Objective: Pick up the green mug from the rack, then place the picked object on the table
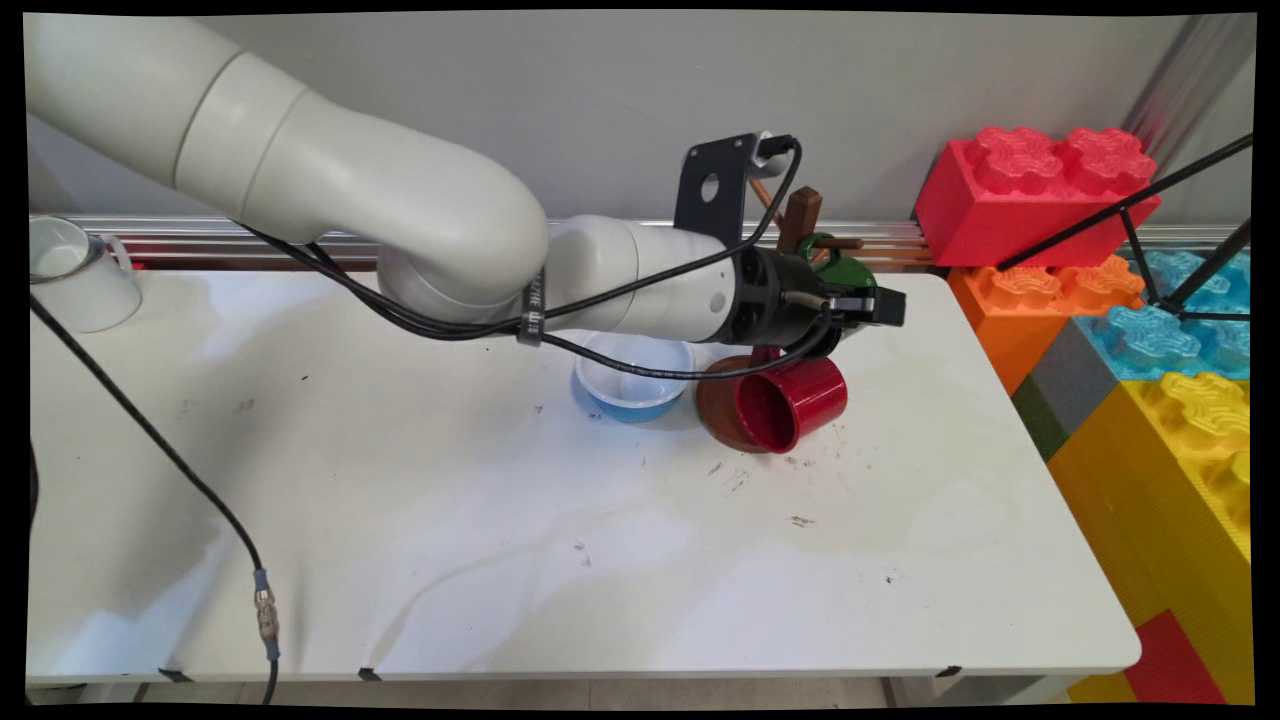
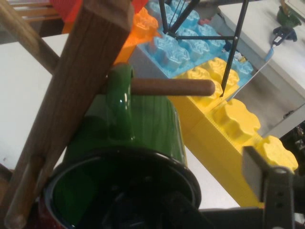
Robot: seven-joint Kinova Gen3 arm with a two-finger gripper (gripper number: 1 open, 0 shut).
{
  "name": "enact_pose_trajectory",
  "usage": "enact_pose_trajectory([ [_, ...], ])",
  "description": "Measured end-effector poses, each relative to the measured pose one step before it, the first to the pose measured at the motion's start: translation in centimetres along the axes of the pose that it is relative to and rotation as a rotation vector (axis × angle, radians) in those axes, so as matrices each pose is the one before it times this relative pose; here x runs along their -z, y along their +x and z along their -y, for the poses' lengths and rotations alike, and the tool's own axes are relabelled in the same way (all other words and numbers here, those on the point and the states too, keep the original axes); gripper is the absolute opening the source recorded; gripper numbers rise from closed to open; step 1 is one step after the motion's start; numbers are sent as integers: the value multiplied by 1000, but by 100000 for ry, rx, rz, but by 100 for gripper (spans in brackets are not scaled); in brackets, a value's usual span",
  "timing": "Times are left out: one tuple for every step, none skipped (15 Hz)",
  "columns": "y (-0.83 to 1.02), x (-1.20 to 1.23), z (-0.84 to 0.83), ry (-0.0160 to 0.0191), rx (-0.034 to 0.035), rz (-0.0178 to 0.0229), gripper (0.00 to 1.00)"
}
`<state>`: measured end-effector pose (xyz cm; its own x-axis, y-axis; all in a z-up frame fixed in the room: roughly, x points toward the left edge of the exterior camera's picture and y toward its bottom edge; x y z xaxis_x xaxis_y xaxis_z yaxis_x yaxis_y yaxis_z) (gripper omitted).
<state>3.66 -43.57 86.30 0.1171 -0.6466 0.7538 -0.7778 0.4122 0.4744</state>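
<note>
- The arm reaches level from the upper left across the table [image 1: 500,520]; the gripper [image 1: 880,305] points right, beside the wooden mug stand [image 2: 71,95].
- Finger state: cannot tell.
- A green mug [image 2: 138,138] hangs by its handle on the stand's peg [image 2: 176,87].
- Below the gripper, a red mug [image 1: 790,402] hangs by its handle on the stand, near a blue bowl [image 1: 632,385].

The gripper [image 1: 885,305] reaches toward the table's [image 1: 500,560] right end, level with the mug tree [image 1: 800,215]. Just ahead of it a mug [image 2: 143,129] hangs by its handle on a peg [image 2: 176,87]. Below the hand a second mug [image 1: 790,403] hangs from the tree, above its base [image 1: 722,405]. Behind that, under the wrist, sits a bowl [image 1: 632,385]. Beyond the table's edge ahead, big blocks [image 1: 1150,330] are stacked. Far behind the hand, a cup [image 1: 75,272] stands at the table's back corner.
</note>
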Motion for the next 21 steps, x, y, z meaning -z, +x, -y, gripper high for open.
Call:
enact_pose_trajectory([
  [6, -25, 64, 166, -16, -278, 0],
  [1, -26, 46, 117, -11, -152, 0],
  [16, -34, 84, 233, 28, -288, 0],
  [26, -28, 105, 298, 49, -332, 0],
  [18, -16, 110, 325, 57, -305, 0],
  [16, 28, 112, 287, 85, -240, 0],
  [1, 23, 95, 216, 62, -143, 0],
  [-5, 13, 73, 127, 30, -26, 0],
  [-30, 66, 84, 78, 119, 35, 0],
  [-16, 42, 43, 19, 85, 19, 0],
  [-15, 76, 67, -5, 160, 10, 0],
  [-1, 69, 53, 10, 135, -33, 0],
  [-9, 75, 11, -193, 175, 25, 0],
  [1, 114, -4, -317, 291, -19, 0],
  [9, 133, -31, -435, 356, -63, 0],
  [26, 97, -95, -573, 328, -76, 0],
  [45, 119, -134, -736, 448, -153, 0],
  [50, 135, -169, -811, 503, -193, 0],
  [48, 85, -208, -870, 463, -120, 0],
  [31, 75, -151, -614, 293, -77, 0],
  [34, 116, -245, -938, 450, -60, 0],
])
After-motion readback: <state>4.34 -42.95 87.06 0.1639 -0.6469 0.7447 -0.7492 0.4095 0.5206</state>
